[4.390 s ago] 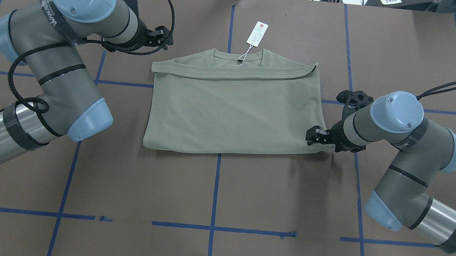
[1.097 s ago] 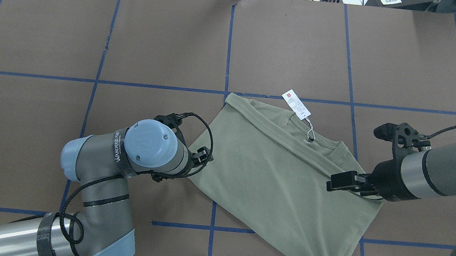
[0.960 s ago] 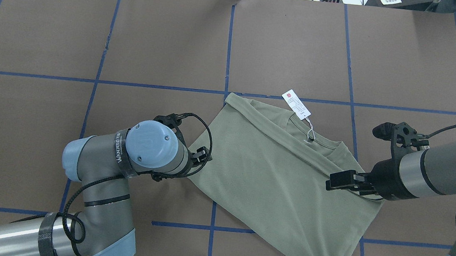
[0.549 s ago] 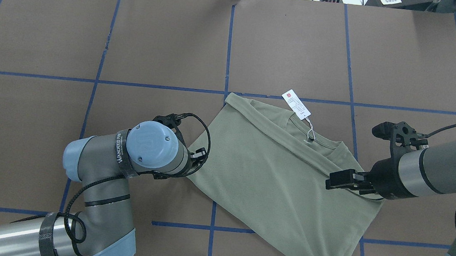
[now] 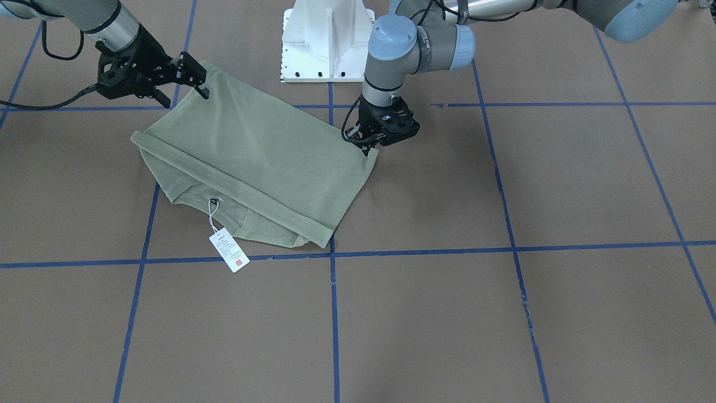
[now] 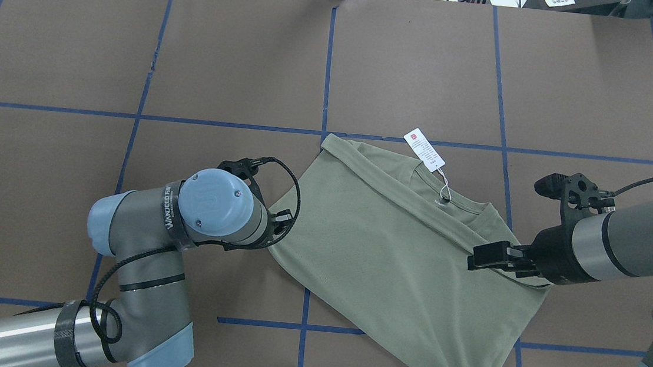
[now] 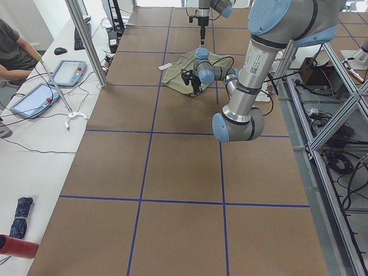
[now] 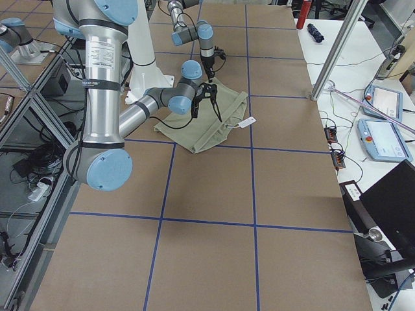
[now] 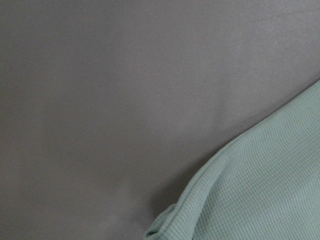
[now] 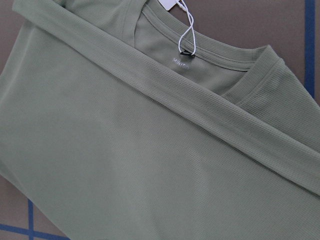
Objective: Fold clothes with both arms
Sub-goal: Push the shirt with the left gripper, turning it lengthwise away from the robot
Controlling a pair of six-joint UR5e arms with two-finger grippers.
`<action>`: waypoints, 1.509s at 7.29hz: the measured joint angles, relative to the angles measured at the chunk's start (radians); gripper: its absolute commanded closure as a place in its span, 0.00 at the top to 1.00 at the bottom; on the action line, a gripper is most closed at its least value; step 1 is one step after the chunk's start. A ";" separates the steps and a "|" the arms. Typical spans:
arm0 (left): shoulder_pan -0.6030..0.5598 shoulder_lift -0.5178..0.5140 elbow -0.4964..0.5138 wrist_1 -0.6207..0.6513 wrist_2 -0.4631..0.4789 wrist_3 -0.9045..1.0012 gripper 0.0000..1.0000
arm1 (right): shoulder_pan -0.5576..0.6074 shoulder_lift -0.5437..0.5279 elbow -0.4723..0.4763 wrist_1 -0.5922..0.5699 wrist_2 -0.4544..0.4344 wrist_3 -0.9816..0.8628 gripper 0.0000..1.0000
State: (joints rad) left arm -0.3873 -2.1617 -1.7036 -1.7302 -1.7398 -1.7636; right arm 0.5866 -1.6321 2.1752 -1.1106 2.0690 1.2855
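The brown tabletop [image 6: 419, 67] carries the sage-green shirt [image 6: 390, 260], lying askew near the robot. No sleeves show, and the hem is doubled up towards the collar beside the hang tag [image 6: 424, 149]. The left claw [image 6: 283, 224] sits at one side edge and the right claw [image 6: 481, 258] over the opposite edge. Whether the left grips the cloth cannot be told; the right does not. A closing fold and some squaring up probably remain.

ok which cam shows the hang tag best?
Exterior front-facing: hang tag lies whole, unblocked, by the shirt collar. Overhead similar, slightly smaller; side views a speck; right wrist only string and a corner; left wrist none.
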 measured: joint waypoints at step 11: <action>-0.353 -0.290 0.679 -0.459 0.152 0.487 0.00 | -0.002 0.068 -0.040 0.000 -0.060 0.001 1.00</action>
State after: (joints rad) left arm -0.7405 -2.4514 -1.0241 -2.1892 -1.5880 -1.2767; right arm 0.5844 -1.5641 2.1347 -1.1106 2.0089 1.2868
